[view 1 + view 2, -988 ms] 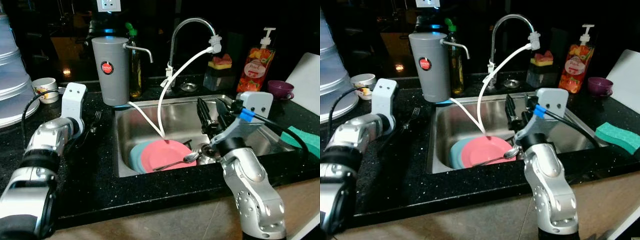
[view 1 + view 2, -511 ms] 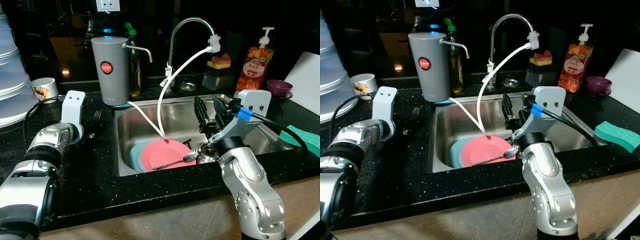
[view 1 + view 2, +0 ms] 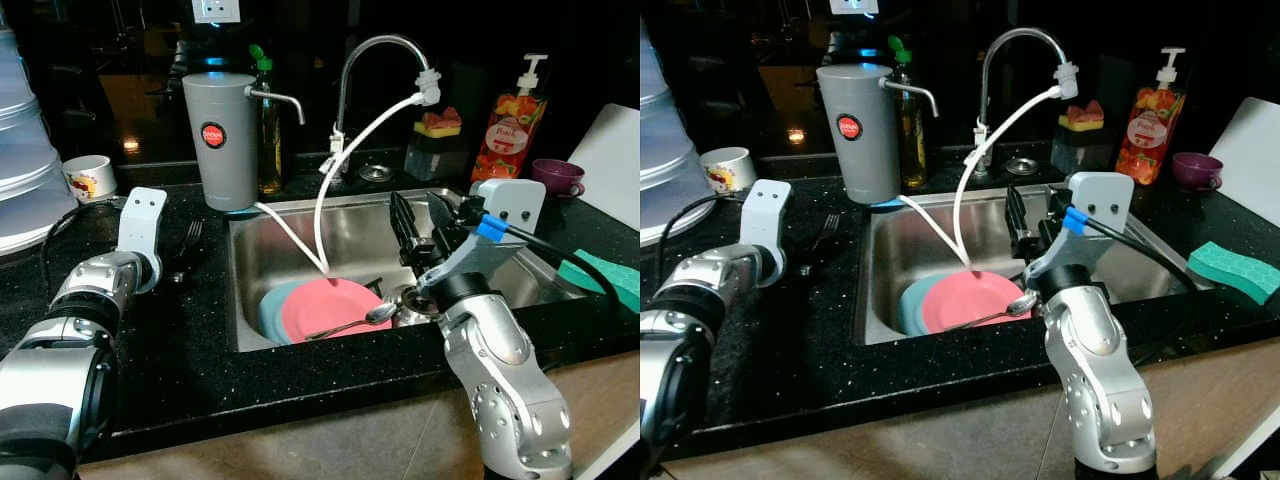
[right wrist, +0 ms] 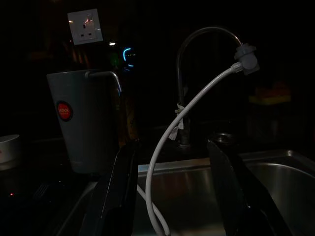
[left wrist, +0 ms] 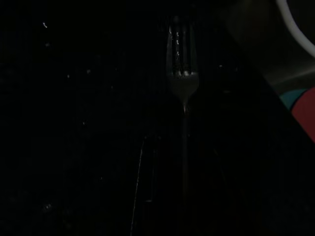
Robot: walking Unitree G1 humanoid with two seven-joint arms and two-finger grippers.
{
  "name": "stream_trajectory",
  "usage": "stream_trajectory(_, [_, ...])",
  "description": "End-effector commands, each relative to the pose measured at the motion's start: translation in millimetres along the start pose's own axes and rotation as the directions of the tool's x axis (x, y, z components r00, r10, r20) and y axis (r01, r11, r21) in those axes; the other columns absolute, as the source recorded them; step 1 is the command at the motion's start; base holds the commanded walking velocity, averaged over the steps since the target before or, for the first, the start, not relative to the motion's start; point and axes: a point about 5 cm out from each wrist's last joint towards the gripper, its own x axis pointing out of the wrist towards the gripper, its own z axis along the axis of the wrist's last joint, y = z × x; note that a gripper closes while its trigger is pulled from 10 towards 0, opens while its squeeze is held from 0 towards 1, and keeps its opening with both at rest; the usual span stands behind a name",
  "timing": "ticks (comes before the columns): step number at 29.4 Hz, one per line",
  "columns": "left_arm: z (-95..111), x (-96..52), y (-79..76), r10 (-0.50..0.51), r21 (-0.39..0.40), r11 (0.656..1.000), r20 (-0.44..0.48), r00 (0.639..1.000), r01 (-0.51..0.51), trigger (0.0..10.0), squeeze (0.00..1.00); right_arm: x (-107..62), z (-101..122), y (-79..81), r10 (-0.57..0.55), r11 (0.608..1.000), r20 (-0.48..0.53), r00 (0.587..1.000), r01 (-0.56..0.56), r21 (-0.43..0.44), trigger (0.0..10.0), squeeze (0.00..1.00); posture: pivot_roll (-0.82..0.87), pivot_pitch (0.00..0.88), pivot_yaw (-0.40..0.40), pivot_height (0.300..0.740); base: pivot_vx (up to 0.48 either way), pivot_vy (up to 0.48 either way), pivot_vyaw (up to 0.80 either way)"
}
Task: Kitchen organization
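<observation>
A silver fork (image 3: 191,238) lies on the black counter (image 3: 180,340) left of the sink; its tines (image 5: 182,73) show faintly in the dark left wrist view. My left gripper (image 3: 177,262) rests low on the counter just short of the fork's handle. In the steel sink (image 3: 350,235), a pink plate (image 3: 335,308) lies on a blue plate (image 3: 270,310), with a spoon (image 3: 352,323) lying across the pink one. My right gripper (image 3: 420,225) hangs open above the right half of the sink, its fingers (image 4: 120,191) spread wide and holding nothing.
Behind the sink stand a grey water jug (image 3: 222,140), a faucet (image 3: 375,60) with a white hose (image 3: 345,170), a sponge holder (image 3: 440,140) and a soap bottle (image 3: 512,120). A purple cup (image 3: 560,178) and green sponge (image 3: 612,275) sit at right, a white mug (image 3: 90,178) at left.
My left arm has come down a little to the counter; the fork has stayed put. The right gripper has barely moved.
</observation>
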Motion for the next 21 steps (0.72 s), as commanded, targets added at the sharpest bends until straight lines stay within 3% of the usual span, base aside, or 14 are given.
stream_trajectory(1, [4.6, -0.6, 2.3, 0.017, 0.021, 1.000, 0.012, 1.000, -0.017, 10.0, 0.00, -2.1, 1.0, 0.6, 0.000, 1.000, -0.002, 1.000, 0.000, 0.003, 10.0, 0.00, -0.05, 0.105, -0.007, 0.740, 0.000, 0.000, 0.00])
stream_trajectory(3, [10.8, 1.3, -3.8, 0.022, -0.003, 1.000, 0.059, 0.998, -0.022, 10.0, 0.00, -2.5, 0.7, 0.3, -0.004, 1.000, -0.003, 1.000, 0.004, 0.004, 10.0, 0.00, -0.05, 0.105, -0.007, 0.740, 0.000, 0.000, 0.00])
stream_trajectory(11, [7.7, 5.0, -14.7, 0.007, -0.040, 0.999, 0.057, 0.998, -0.005, 10.0, 0.00, -2.4, -0.2, 0.3, -0.006, 1.000, -0.006, 1.000, 0.006, 0.006, 10.0, 0.00, -0.03, 0.110, -0.007, 0.740, 0.000, 0.000, 0.00])
stream_trajectory(20, [-19.3, 7.9, -19.2, 0.038, -0.080, 0.996, -0.026, 0.999, -0.040, 10.0, 0.00, -0.7, 0.1, 0.2, 0.000, 1.000, -0.011, 1.000, 0.000, 0.004, 10.0, 0.00, -0.04, 0.109, -0.021, 0.740, 0.000, 0.000, 0.00])
stream_trajectory(21, [-22.0, 8.2, -20.0, 0.037, -0.088, 0.995, -0.033, 0.999, -0.040, 9.6, 0.00, -0.7, 0.1, 0.2, 0.000, 1.000, -0.012, 1.000, 0.000, 0.003, 10.0, 0.00, -0.04, 0.110, -0.022, 0.740, 0.000, 0.000, 0.00])
